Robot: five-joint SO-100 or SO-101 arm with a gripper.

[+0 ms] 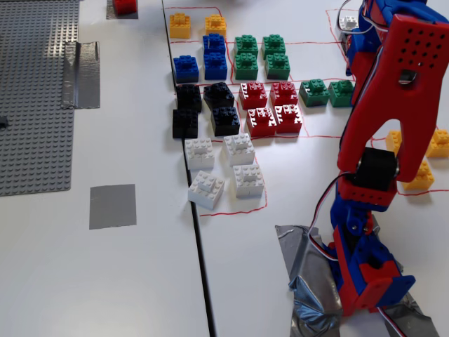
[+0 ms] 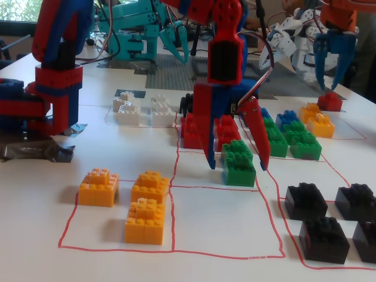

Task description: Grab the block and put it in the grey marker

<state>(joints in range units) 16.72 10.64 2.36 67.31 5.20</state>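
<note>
Gripper [image 2: 237,167] fingers spread apart, we see them straddling the small green studded plastic block [image 2: 238,163] on the white table [image 1: 133,281], well apart from the flat grey tape square marker [image 1: 112,206].

Bright, even light, soft shadows; both fixed views slightly blurred.

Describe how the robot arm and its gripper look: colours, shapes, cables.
The arm is built of red and blue plastic segments; one red shell has a grid of small holes. A black motor block sits at a joint. Thin white, red and black cables run along it. The gripper has two long, pointed red and blue fingers.
</note>
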